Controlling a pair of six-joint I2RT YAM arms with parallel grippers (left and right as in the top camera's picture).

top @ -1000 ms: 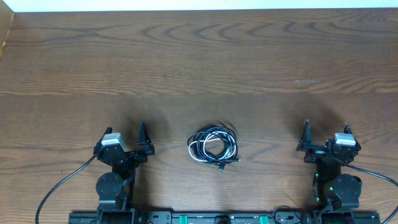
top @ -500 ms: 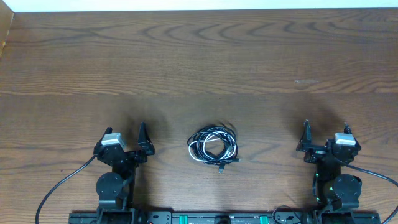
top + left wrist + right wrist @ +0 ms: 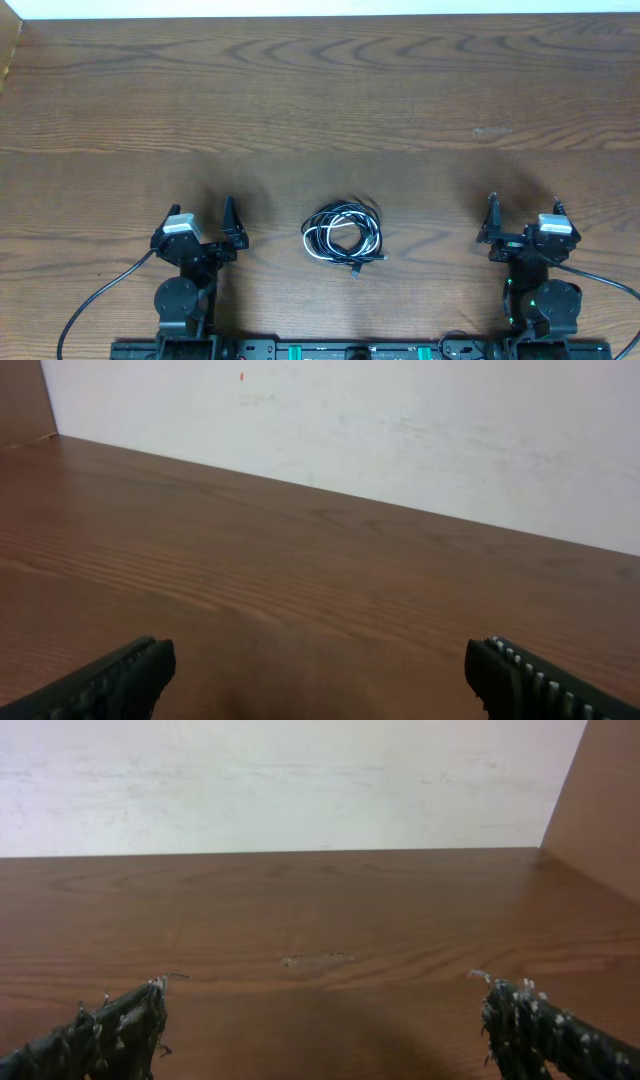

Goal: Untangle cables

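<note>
No step of the untangling has begun, to judge by how things lie. On the left, the left gripper (image 3: 320,662) hovers well above the brown wood-grain table (image 3: 320,100) with its jaws spread as wide as they go and nothing between them. In the middle, well apart from both arms, lies the small tangled coil of thin black and white cables (image 3: 342,235), with one plug end poking out at its lower edge. On the right, the right gripper (image 3: 325,1010) is likewise wide open and empty, parked near the table's front edge. The next move probably calls for one arm to reach inward and pinch a loose end or outer loop while the other pins the coil. No container is in view.
</note>
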